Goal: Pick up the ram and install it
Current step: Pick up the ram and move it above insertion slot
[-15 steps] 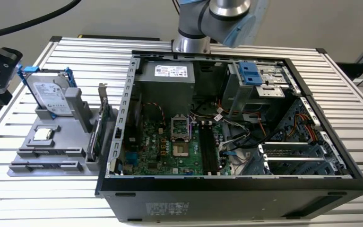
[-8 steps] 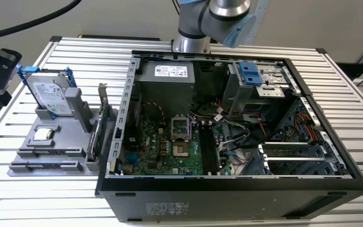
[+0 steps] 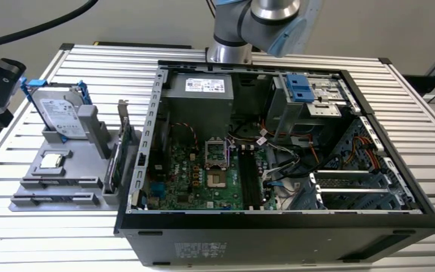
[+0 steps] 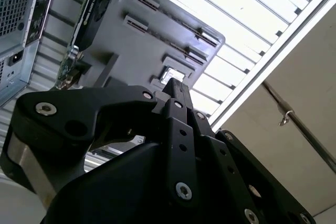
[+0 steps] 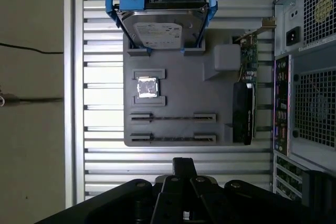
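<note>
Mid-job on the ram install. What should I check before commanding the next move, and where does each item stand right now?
1. End effector empty: ok, it holds nothing in both wrist views.
2. End effector open for a grasp: not ok, it is shut.
3. Ram located: cannot tell. Thin dark lines run along the two long holders of the gray fixture, not clearly a stick.
4. Memory slots free: ok.
5. Case open, motherboard exposed: ok.
6. Holders free of neighbours: ok. The hard drive and expansion card stand apart from them.
</note>
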`<state>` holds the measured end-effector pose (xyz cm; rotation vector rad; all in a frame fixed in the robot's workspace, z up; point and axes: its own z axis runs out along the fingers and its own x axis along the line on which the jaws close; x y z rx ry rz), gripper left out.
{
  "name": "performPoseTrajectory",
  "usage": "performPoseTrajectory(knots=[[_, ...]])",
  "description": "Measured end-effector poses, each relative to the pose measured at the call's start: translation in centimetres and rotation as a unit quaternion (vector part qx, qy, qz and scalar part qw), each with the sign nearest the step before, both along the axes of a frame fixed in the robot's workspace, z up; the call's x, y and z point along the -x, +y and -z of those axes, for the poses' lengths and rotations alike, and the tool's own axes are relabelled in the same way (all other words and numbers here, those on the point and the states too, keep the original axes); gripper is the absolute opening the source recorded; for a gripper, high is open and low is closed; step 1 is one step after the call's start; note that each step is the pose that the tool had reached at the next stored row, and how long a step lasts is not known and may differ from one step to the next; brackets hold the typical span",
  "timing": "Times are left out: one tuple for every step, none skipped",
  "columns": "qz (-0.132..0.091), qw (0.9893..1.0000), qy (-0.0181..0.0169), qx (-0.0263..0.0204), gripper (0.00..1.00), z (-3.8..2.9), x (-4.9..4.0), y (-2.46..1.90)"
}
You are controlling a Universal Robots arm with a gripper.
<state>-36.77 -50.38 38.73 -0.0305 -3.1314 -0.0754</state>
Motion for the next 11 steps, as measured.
performPoseTrajectory(knots=[[0.0, 1.0, 0.0001, 0.0, 0.0, -0.01, 0.0, 0.0], [0.0, 1.0, 0.0002, 0.0001, 0.0, -0.01, 0.0, 0.0], [0.0, 1.0, 0.0002, 0.0, 0.0, -0.01, 0.0, 0.0], [0.0, 1.0, 0.0002, 0.0, 0.0, -0.01, 0.0, 0.0], [0.001, 1.0, 0.0002, 0.0, 0.0, -0.01, 0.0, 0.0], [0.003, 1.0, 0.0002, 0.0, 0.0, 0.0, 0.0, 0.0], [0.006, 1.0, 0.0001, 0.0, 0.0, 0.0, -0.01, 0.0], [0.01, 1.0, 0.0001, 0.0, 0.0, 0.0, -0.01, 0.0], [0.013, 0.9999, 0.0001, 0.0, 0.0, 0.01, -0.01, 0.0], [0.015, 0.9999, 0.0001, 0.0, 0.0, 0.0, -0.01, 0.0], [0.018, 0.9998, 0.0001, 0.0, 0.0, 0.0, -0.01, 0.0]])
